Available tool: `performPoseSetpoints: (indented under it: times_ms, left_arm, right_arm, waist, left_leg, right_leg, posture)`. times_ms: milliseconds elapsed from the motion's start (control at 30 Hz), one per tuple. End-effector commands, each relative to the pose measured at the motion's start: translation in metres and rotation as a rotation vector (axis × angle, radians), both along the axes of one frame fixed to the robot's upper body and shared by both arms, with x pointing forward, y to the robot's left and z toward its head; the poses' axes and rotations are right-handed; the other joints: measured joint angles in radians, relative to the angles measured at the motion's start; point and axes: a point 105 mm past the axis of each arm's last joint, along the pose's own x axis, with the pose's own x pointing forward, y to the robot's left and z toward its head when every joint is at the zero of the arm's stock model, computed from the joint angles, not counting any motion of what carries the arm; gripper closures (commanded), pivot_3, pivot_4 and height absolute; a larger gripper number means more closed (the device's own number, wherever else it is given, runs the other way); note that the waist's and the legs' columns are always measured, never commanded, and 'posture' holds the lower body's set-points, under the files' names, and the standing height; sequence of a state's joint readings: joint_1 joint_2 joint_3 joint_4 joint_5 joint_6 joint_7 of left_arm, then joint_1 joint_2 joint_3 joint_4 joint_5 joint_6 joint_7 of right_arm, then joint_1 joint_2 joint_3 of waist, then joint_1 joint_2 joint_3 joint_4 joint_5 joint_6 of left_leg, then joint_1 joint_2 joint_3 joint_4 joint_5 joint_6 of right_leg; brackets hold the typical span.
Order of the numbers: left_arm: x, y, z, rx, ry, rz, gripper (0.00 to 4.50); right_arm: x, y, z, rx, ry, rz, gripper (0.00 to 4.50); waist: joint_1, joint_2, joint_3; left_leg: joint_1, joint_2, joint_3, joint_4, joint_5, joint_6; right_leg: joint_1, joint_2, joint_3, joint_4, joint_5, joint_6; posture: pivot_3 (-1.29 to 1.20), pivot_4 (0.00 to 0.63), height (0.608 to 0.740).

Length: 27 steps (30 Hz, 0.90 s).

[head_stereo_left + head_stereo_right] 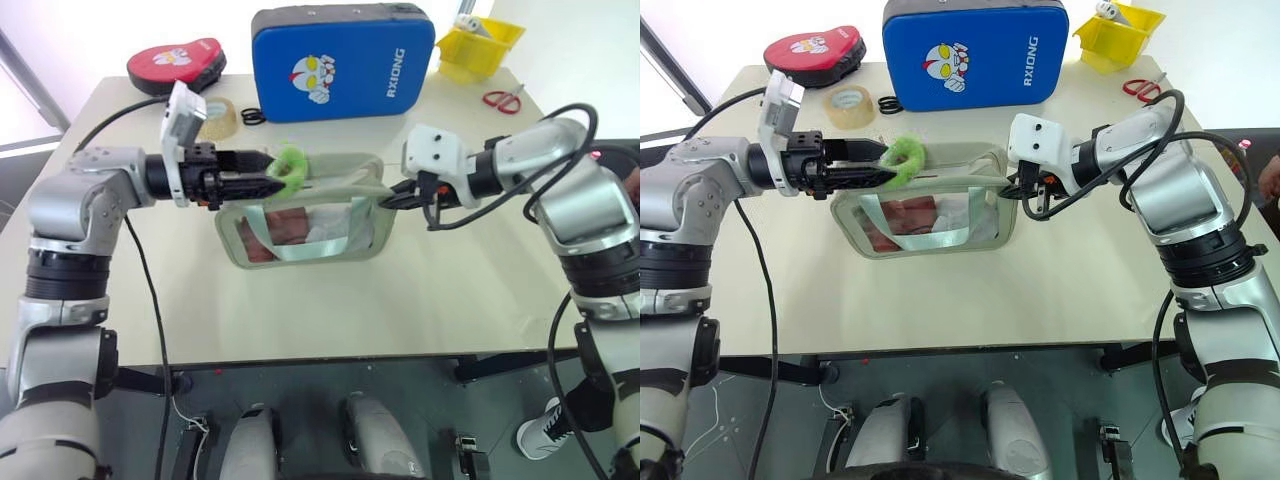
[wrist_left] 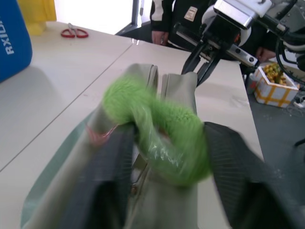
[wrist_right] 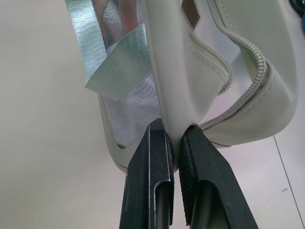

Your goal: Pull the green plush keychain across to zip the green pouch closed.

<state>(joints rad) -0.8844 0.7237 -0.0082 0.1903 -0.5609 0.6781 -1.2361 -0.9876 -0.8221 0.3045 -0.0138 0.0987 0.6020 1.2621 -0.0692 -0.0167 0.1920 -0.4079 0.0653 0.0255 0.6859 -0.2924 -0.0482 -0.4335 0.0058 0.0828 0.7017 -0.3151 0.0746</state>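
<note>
The large blue padded rectangular case [image 1: 343, 62], standing at the far edge of the pale bench [image 1: 400, 290], carries the white word "RXIONG", printed sideways so that it runs up the case's front near its right end, beside a red-and-white cartoon figure that has no lettering. Part of the same word, "RXI", also shows on the blue surface at the edge of the left wrist view. The flat red oval pouch [image 1: 176, 64] next to the case bears a cartoon print, and any writing on it is too small to read.
</note>
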Motion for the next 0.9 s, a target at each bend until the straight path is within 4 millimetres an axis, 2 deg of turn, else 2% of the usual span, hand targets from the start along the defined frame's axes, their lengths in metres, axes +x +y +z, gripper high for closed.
performPoseSetpoints:
  times_ms: [33,333,467,633,767,900]
  left_arm:
    - [-0.001,0.008,0.015,0.009,-0.069,0.021,0.05]
    - [-0.004,0.044,0.020,0.062,-0.135,0.137,0.05]
    - [-0.014,0.055,0.017,0.081,-0.141,0.141,0.05]
    - [-0.038,0.057,-0.006,0.136,-0.111,0.079,0.05]
    - [-0.037,0.055,-0.022,0.154,-0.095,0.098,0.05]
    - [-0.025,0.051,-0.033,0.174,-0.114,0.130,1.80]
  right_arm:
    - [-0.003,0.005,0.006,0.008,-0.035,0.017,4.50]
    - [-0.004,0.008,0.003,0.006,-0.028,0.029,4.50]
    - [-0.005,0.007,0.002,0.002,-0.023,0.032,4.50]
    - [-0.007,0.006,0.002,-0.004,-0.019,0.031,4.50]
    - [-0.007,0.006,0.003,-0.004,-0.017,0.032,4.50]
    - [-0.006,0.006,0.004,-0.006,-0.017,0.030,4.50]
  waist:
    - [0.000,0.000,0.000]
    - [0.000,0.000,0.000]
    - [-0.002,0.000,0.000]
    - [0.000,0.000,0.000]
    - [0.001,0.000,0.000]
    - [0.001,0.000,0.000]
  left_leg:
    - [0.000,0.000,0.000,0.000,0.000,0.000]
    - [0.000,0.000,-0.001,0.000,0.000,0.000]
    - [0.000,0.000,-0.001,0.000,0.000,0.000]
    - [0.000,0.001,-0.001,0.000,0.000,0.000]
    - [0.000,0.001,0.000,0.000,0.000,0.000]
    - [0.000,0.000,0.000,0.000,0.000,0.000]
  right_leg:
    - [0.000,0.000,0.000,0.000,0.000,0.000]
    - [0.000,0.000,0.000,0.000,0.000,0.000]
    - [0.000,0.000,0.000,0.000,0.000,0.000]
    - [0.000,0.000,0.000,0.000,0.000,0.000]
    - [0.000,0.000,0.000,0.000,0.000,0.000]
    - [0.001,0.000,0.000,0.000,0.000,0.000]
  posture:
    - [0.00,0.150,0.737]
    - [0.00,0.150,0.737]
    - [0.00,0.150,0.737]
    - [0.00,0.150,0.737]
    - [0.00,0.150,0.737]
    - [0.00,0.150,0.737]
